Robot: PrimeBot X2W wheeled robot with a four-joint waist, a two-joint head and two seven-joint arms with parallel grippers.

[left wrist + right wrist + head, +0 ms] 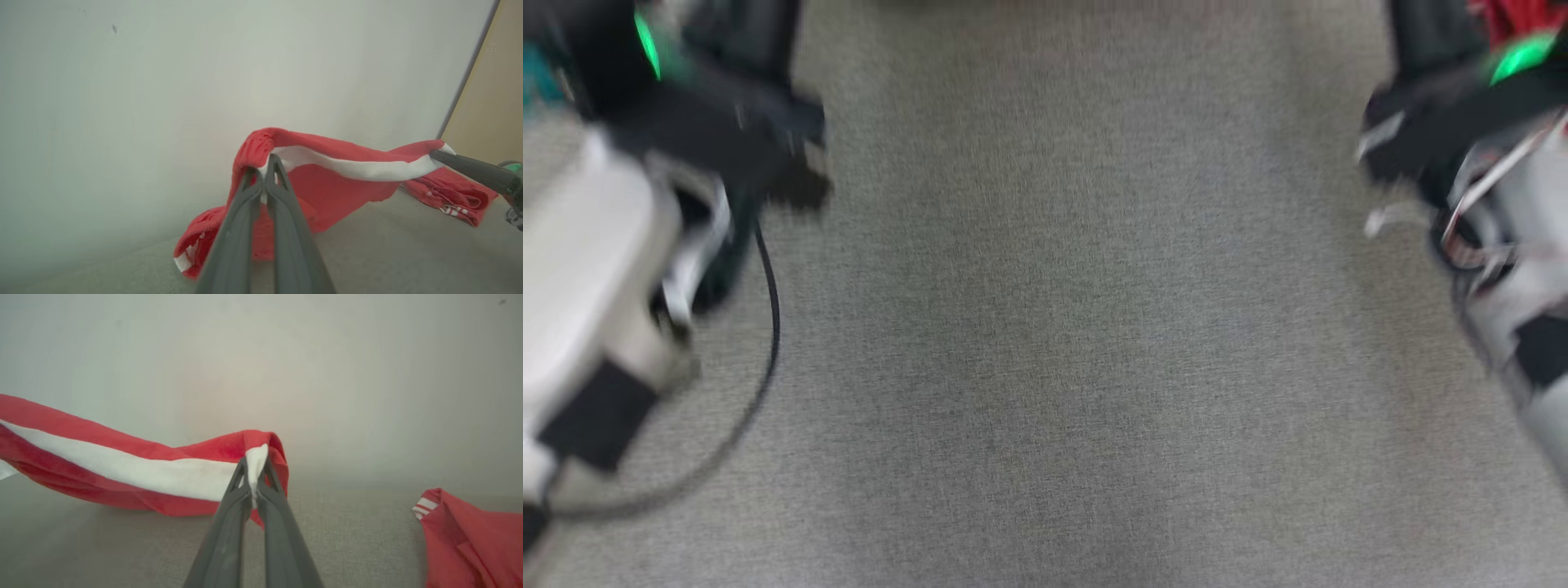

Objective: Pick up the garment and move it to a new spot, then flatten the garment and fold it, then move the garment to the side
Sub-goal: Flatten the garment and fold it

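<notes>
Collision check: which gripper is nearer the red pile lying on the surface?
Right. The right gripper, shut on the striped garment, has the red pile close beside it; the left gripper holds the garment's far end.

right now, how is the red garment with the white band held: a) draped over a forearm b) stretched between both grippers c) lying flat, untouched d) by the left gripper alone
b: the left gripper and the right gripper are each shut on the red garment, which spans the gap between them.
</notes>
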